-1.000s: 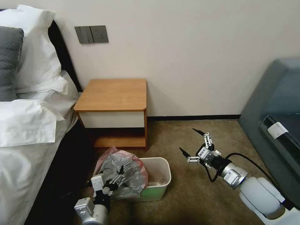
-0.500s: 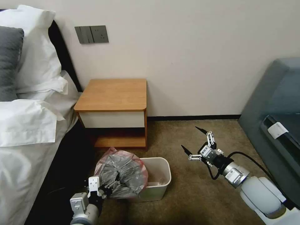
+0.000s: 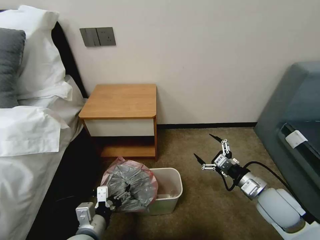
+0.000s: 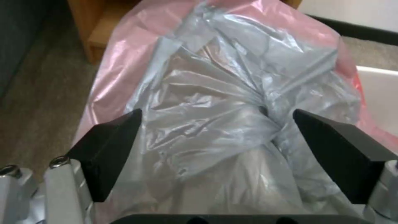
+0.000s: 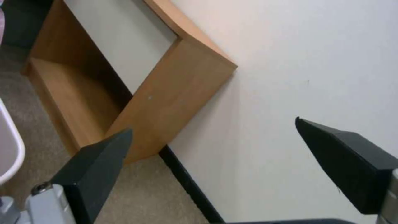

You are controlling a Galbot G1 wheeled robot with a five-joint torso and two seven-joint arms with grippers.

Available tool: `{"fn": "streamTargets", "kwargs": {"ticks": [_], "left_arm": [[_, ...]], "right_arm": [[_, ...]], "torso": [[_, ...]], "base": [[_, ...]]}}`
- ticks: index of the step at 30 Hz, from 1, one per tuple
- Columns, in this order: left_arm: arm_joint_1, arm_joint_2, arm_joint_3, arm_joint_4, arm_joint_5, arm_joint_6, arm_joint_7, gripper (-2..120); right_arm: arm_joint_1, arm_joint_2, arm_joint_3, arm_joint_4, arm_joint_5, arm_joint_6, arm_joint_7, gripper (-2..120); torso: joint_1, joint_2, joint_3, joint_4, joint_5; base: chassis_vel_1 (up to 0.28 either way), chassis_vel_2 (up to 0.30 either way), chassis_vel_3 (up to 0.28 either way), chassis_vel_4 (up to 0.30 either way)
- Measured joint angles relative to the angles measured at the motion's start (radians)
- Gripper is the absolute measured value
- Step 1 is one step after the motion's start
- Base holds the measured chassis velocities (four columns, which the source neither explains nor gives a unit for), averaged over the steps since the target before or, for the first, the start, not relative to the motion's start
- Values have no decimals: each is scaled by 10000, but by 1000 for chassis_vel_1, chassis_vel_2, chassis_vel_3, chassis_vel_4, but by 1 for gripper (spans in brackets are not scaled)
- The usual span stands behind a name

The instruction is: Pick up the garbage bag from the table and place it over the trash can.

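The garbage bag [image 3: 130, 183], crinkled grey plastic with a pinkish-red rim, lies bunched over the left half of the beige trash can [image 3: 173, 173] on the carpet. The can's right half stays uncovered. My left gripper [image 3: 120, 196] sits low at the bag's near side, open; in the left wrist view its black fingers [image 4: 112, 149] stand wide apart with the garbage bag [image 4: 215, 102] spread just beyond them, and the trash can [image 4: 379, 93] shows at the edge. The right gripper [image 3: 202, 145] hovers open over the carpet, right of the can. The table [image 3: 120, 100] has a bare top.
A bed [image 3: 26, 150] with white pillows runs along the left, close to the bag and my left arm. A grey upholstered seat [image 3: 293, 110] stands at the right. The wall is right behind the table [image 5: 174, 93]. Carpet lies open between can and seat.
My left gripper has drawn back and down from the bag, towards me. The bag stays slumped on the can. The right gripper drifted slightly to the right.
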Motion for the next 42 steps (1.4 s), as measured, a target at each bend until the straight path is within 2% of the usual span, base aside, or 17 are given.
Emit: {"fn": "streamTargets", "kwargs": {"ticks": [6, 7, 8, 13, 16, 21, 23, 26, 28, 30, 33, 35, 38, 39, 42], "left_arm": [[-162, 87, -234, 117, -46, 494, 298, 89], [-213, 114, -313, 126, -82, 648, 372, 82], [-213, 114, -313, 126, -82, 648, 372, 82], [-368, 125, -473, 154, -345, 1057, 429, 63], [-396, 128, -551, 146, -494, 1344, 563, 61], [-495, 183, -675, 31, -476, 1850, 964, 66], [-705, 279, -827, 0, -396, 2077, 1276, 74], [-942, 364, -1013, -3, -472, 2199, 1451, 75], [-1009, 394, -1058, 5, -495, 2201, 1514, 75], [-1059, 438, -1096, 79, -482, 2095, 1644, 69], [-1060, 434, -1090, 99, -452, 1936, 1698, 65], [-1060, 413, -1076, 99, -441, 1873, 1712, 68], [-1065, 367, -1056, -79, -349, 1876, 1754, 81], [-1065, 367, -1056, -79, -349, 1876, 1754, 81], [-1192, 326, -1080, -198, -164, 2365, 1808, 91]], "right_arm": [[-45, 1, 25, -20, -4, 68, 6, 100], [-82, 15, 38, -22, -12, 90, 6, 100], [-82, 15, 38, -22, -12, 90, 6, 100], [-196, 74, 96, -70, -45, 164, 6, 100], [-210, 61, 134, -70, -45, 177, 6, 100], [-199, 29, 148, -46, -42, 177, 6, 100], [-219, 50, 159, -19, -43, 187, 6, 100], [-308, 99, 187, -6, -54, 228, 5, 100], [-347, 118, 205, -3, -58, 244, 5, 100], [-422, 150, 286, 2, -61, 292, 5, 100], [-450, 153, 346, 2, -56, 316, 5, 100], [-453, 153, 358, 2, -52, 320, 5, 100], [-444, 154, 360, -3, -49, 322, 5, 100], [-444, 154, 360, -3, -49, 322, 5, 100], [-405, 168, 311, -16, -50, 323, 5, 100]], "torso": [[-1, 0, 0, 0, 0], [0, 0, 0, 0, 0], [0, 0, 0, 0, 0], [0, 0, 0, 0, 0], [0, 0, 0, 0, 0], [0, 0, 0, 2, 0], [0, -1, 0, 2, -1], [0, 0, 0, 1, 0], [0, 0, 0, 0, 0], [0, 0, 0, 0, -1], [0, 0, 0, 0, 0], [0, 0, 0, 0, 0], [0, 0, 0, 0, 0], [0, 0, 0, 0, 0], [0, 0, 0, 1, 1]], "base": [[0, 0, 0, 0], [0, 0, 0, 0], [0, 0, 0, 0], [0, 0, 0, 0], [0, 0, 0, 0], [0, 0, 0, 0], [0, 0, 0, 0], [0, 0, 0, 0], [0, 0, 0, 0], [0, 0, 0, 0], [0, 0, 0, 0], [0, 0, 0, 0], [0, 0, 0, 0], [0, 0, 0, 0], [0, 0, 0, 0]]}}
